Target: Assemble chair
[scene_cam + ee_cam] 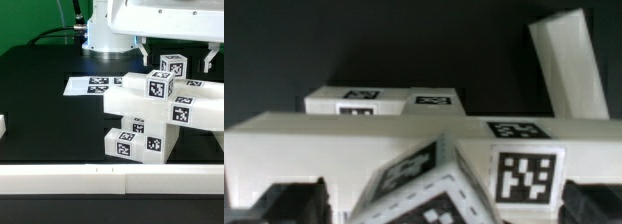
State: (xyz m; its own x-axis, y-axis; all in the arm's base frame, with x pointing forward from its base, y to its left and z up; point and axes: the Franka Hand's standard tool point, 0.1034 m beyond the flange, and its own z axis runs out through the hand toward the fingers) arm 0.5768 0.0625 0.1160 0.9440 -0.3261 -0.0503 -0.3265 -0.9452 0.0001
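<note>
I hold the end effector [402, 205] spread wide above the part-built chair [150, 110]; next I must grip the tagged part between the jaws

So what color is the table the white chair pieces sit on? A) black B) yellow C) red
A: in the exterior view the chair with its black-and-white tags rests on a black table.

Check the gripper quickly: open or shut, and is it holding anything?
Gripper: open, jaws spread wide on either side of a tagged part of the chair; no firm grip is visible.
</note>
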